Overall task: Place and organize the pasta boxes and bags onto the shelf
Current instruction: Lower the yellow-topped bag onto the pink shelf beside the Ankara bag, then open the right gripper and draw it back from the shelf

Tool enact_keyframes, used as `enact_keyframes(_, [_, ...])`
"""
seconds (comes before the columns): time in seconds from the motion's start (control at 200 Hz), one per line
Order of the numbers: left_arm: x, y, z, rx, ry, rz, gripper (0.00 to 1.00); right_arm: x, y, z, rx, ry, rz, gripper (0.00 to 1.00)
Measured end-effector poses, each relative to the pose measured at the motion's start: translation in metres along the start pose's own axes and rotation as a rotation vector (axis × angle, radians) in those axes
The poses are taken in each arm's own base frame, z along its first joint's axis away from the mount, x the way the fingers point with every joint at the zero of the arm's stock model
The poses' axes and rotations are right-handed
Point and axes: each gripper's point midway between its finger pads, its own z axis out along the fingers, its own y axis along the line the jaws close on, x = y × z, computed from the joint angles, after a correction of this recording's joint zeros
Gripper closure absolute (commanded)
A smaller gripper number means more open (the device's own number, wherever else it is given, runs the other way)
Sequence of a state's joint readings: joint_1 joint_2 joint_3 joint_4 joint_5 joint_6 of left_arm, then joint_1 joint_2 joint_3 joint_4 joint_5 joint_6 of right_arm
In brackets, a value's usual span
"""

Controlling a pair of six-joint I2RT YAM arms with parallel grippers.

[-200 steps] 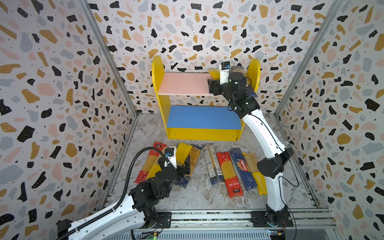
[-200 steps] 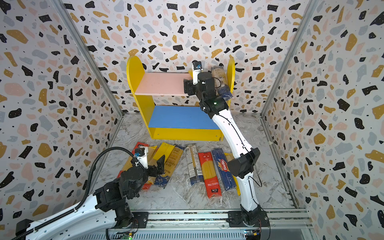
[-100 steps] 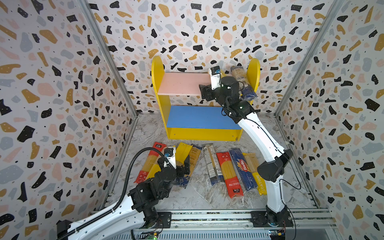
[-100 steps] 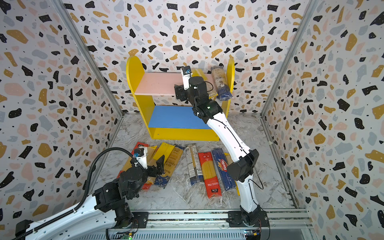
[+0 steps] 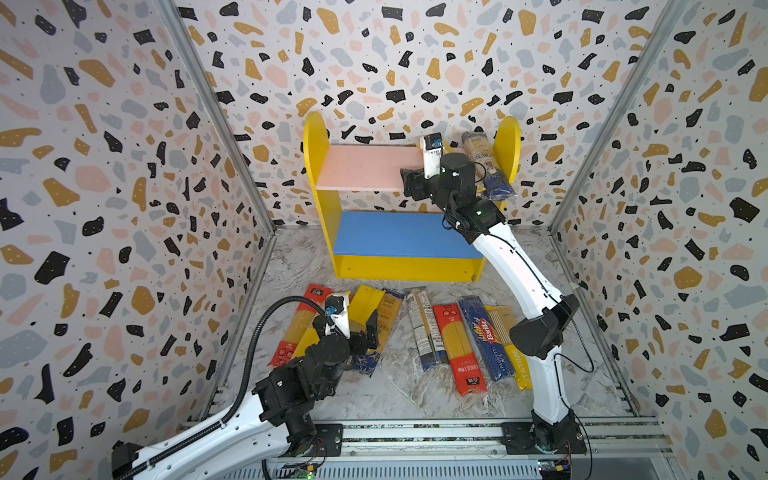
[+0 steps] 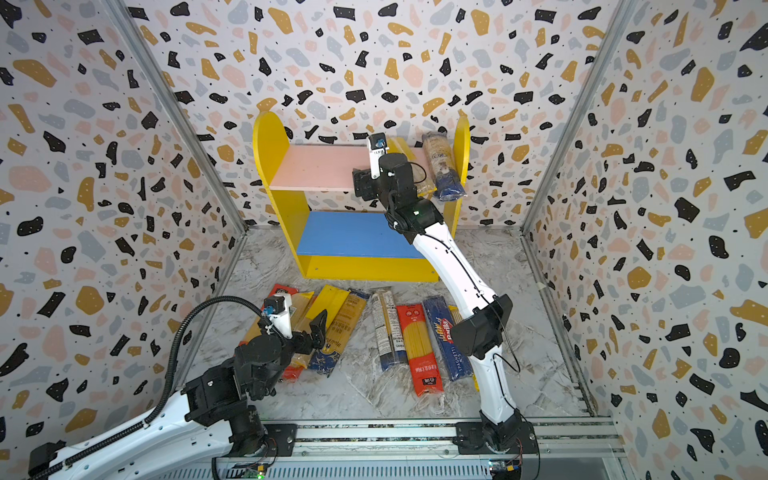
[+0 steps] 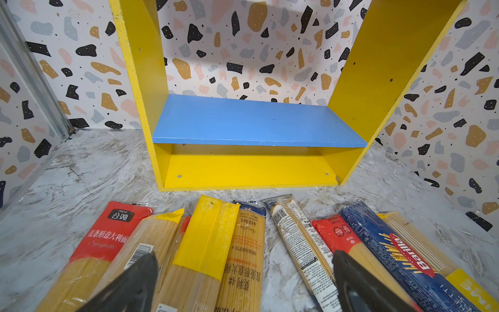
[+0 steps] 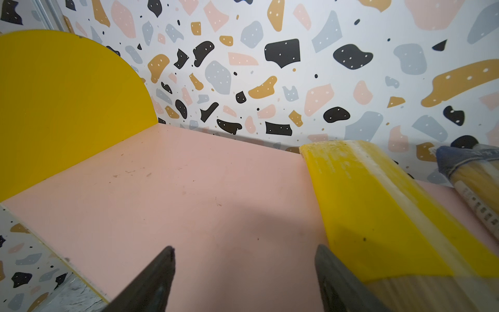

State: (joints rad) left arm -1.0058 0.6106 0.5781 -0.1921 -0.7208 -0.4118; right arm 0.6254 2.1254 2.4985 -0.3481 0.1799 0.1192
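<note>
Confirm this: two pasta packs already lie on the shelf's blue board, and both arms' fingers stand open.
Wrong board. The yellow-ended pack and the blue-ended pack lie on the pink board, as the right wrist view shows; the blue board is bare in the left wrist view. The left fingers and right fingers do stand open.

Counted on my rig: eleven spaghetti packs, nine on the floor and two up on the pink board. One shelf, two boards counting the blue board.
</note>
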Motion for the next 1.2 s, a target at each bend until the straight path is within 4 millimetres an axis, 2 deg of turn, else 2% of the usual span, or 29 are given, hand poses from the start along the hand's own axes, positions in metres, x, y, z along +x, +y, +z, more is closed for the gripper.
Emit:
enact_keyframes(0.24, [0.003, -0.001, 0.002, -0.006, 0.011, 0.011, 0.01, -0.002, -0.016, 0.002, 0.073, -0.014, 0.005, 0.19])
enact_keyframes(0.551, [0.008, -0.002, 0.006, -0.014, 0.027, 0.027, 0.01, -0.004, -0.049, 0.003, 0.170, -0.021, 0.009, 0.19])
enact_keyframes(0.751, [0.009, -0.002, 0.006, -0.015, 0.029, 0.029, 0.00, -0.003, -0.044, 0.004, 0.132, -0.020, 0.006, 0.18])
enact_keyframes(0.896, [0.008, 0.000, 0.005, -0.020, 0.028, 0.029, 0.01, 0.000, -0.020, -0.008, 0.053, -0.009, -0.027, 0.16])
enact_keyframes(0.991, [0.006, 0.006, 0.004, -0.048, 0.016, 0.022, 0.00, -0.007, 0.013, -0.027, -0.003, -0.020, -0.074, 0.15])
enact_keyframes(1.116, [0.003, 0.016, 0.003, -0.101, -0.004, 0.011, 0.01, -0.041, 0.077, -0.076, -0.107, -0.105, -0.135, 0.14])
enact_keyframes(1.161, [0.002, 0.018, 0.002, -0.117, -0.009, 0.009, 0.01, -0.054, 0.094, -0.099, -0.143, -0.137, -0.145, 0.14])
enact_keyframes(1.201, [0.002, 0.020, 0.002, -0.129, -0.013, 0.006, 0.00, -0.066, 0.102, -0.119, -0.162, -0.163, -0.150, 0.14])
